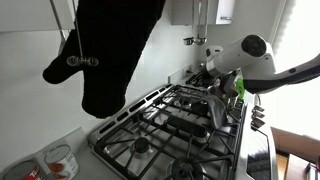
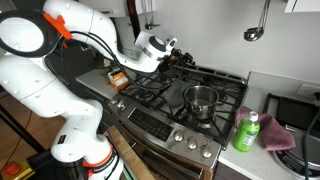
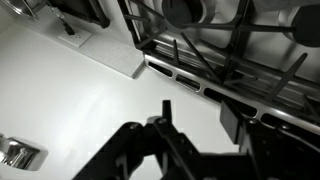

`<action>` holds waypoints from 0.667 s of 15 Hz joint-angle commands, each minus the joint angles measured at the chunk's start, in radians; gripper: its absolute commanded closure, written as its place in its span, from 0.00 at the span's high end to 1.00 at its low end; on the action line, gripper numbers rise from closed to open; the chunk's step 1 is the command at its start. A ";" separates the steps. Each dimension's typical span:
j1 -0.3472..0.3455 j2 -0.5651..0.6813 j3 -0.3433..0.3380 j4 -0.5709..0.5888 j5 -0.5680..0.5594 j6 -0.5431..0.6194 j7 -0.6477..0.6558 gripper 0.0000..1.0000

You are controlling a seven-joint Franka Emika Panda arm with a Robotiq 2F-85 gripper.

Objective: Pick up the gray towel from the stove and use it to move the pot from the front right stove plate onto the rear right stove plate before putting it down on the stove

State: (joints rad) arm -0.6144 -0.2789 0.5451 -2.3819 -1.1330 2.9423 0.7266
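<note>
The steel pot [image 2: 201,100] stands on the front right plate of the gas stove [image 2: 160,92]. My gripper [image 2: 183,55] hovers above the rear of the stove, well apart from the pot. It also shows in an exterior view [image 1: 212,68]. In the wrist view my gripper [image 3: 198,108] is open with nothing between its fingers. It looks down on the rear edge of the black grates [image 3: 230,45] and a white surface. I can make out the gray towel on the grates beside the pot in both exterior views.
A black oven mitt [image 1: 110,50] hangs close in front of one camera and hides much of that view. A green bottle [image 2: 247,132] and a purple cloth [image 2: 280,136] lie on the counter right of the stove. Knobs line the stove's front [image 2: 185,138].
</note>
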 commanded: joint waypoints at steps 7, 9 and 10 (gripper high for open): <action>0.267 0.066 -0.182 -0.018 0.558 -0.094 -0.351 1.00; 0.352 0.061 -0.234 -0.009 0.721 -0.139 -0.439 1.00; 0.430 0.056 -0.294 0.001 0.786 -0.175 -0.477 1.00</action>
State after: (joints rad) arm -0.3462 -0.2193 0.3677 -2.3939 -0.5261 2.8492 0.3574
